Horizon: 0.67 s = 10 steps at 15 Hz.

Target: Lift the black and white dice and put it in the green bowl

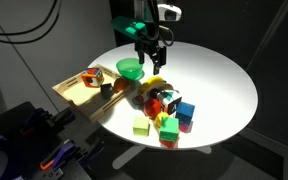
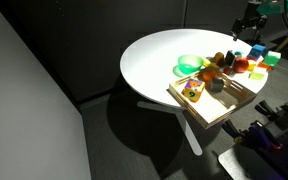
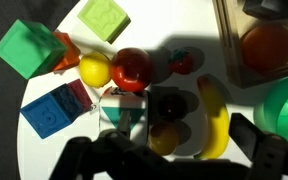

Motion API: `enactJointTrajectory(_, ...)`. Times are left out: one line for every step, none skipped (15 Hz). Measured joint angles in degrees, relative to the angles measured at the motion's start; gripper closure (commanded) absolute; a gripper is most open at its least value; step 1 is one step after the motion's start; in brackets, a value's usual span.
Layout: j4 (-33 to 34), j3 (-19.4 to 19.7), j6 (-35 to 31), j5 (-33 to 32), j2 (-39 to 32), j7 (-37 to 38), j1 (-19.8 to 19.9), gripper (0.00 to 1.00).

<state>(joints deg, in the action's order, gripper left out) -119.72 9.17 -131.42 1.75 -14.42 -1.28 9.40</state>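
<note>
In the wrist view the black dice lies in shadow in the wooden tray, beside an orange; its markings are hard to make out. My gripper is open and empty, hanging above the pile of toys with its fingers spread to either side. The green bowl is at the right edge of that view. It also shows in both exterior views, beside the wooden tray. In the exterior views the gripper hovers over the pile of toys.
A wooden tray holds an orange and small toys. Around a red tomato lie a blue cube, green cubes and a yellow ball. The round white table drops off all round.
</note>
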Motion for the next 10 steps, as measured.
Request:
enactJointTrajectory(0.91,0.12,0.54,0.14,-0.89,0.00,0.31,0.00)
enactJointTrajectory(1.73,0.19,1.12,0.31,-1.69,0.00,0.64,0.00)
enactJointTrajectory(2.54,0.23,1.78,0.50,-2.47,0.00,1.00,0.00)
enactJointTrajectory(3.27,0.28,2.45,0.65,-3.20,0.00,1.35,0.00)
enactJointTrajectory(3.95,0.33,2.95,0.75,-3.91,0.00,1.68,0.00)
enactJointTrajectory(4.54,0.35,3.13,0.78,-4.60,0.00,2.00,0.00)
enactJointTrajectory(5.02,0.35,3.12,0.78,-5.26,-0.04,2.29,0.00)
enactJointTrajectory(5.47,0.35,3.11,0.78,-5.87,-0.05,2.54,0.00)
enactJointTrajectory(5.89,0.36,3.03,0.78,-6.44,-0.06,2.72,0.00)
enactJointTrajectory(6.23,0.37,2.79,0.78,-7.05,-0.06,2.87,0.00)
